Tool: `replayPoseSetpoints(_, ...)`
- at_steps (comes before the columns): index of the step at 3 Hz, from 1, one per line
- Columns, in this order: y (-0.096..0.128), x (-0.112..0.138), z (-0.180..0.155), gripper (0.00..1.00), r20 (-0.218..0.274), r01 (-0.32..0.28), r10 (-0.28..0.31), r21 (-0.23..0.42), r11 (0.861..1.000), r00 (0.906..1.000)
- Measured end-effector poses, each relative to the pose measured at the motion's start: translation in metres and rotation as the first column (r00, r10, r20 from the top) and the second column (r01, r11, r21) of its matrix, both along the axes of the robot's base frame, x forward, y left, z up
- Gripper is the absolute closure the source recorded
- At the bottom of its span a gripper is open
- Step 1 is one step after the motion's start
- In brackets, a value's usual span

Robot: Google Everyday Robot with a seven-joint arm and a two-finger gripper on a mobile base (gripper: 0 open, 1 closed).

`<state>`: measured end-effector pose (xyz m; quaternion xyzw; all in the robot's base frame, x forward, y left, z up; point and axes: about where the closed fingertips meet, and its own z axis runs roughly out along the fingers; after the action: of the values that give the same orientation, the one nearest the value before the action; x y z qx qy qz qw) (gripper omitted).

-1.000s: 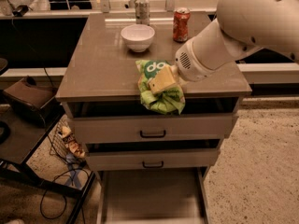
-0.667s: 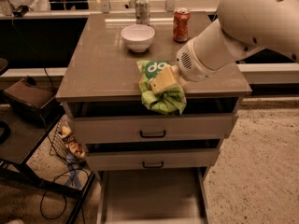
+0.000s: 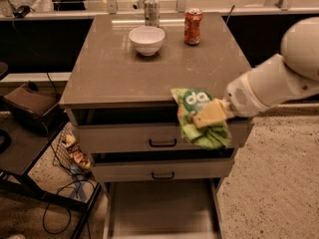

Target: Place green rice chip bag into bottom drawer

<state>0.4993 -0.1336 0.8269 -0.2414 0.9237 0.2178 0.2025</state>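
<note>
Clutter lay on the floor at the far left, a wire basket (image 3: 70,151) of odds and ends beside the desk (image 3: 109,78), well clear of my path. On the desk top stood a white bowl (image 3: 146,40), a silver can (image 3: 151,10) behind it and an orange soda can (image 3: 193,26) further right; none of them touched the load. Below the two closed drawer fronts (image 3: 162,143), the bottom drawer (image 3: 159,208) stood pulled out, its plain floor showing and nothing lying in it.

Right of centre, the green rice chip bag (image 3: 192,99) hung in the air just off the desk's front edge, across the upper drawer front and above the right part of the open drawer. The pincer (image 3: 205,117) was clamped shut across the bag's middle, its tan fingers crossing the foil, with the white arm (image 3: 279,78) reaching in from the right.

I judged this to be the carry step: bag lifted and off the desk, but not yet lowered. The next move, as I read it, called for bringing the bag down past both drawer fronts and a little leftward, so it would sit over the drawer floor inside the low side walls before I let go.
</note>
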Motion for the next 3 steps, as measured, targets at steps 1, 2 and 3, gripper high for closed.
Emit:
replayPoseSetpoints(1, -0.046, -0.03, -0.043, 1.0, -0.055, -0.06, 0.058, -0.03, 0.998, 0.9968)
replayPoseSetpoints(2, -0.077, -0.058, -0.069, 1.0, -0.086, -0.112, 0.107, -0.059, 0.992, 0.9906)
replayPoseSetpoints(3, -0.091, -0.089, -0.085, 1.0, -0.122, -0.154, 0.141, -0.104, 0.983, 0.9825)
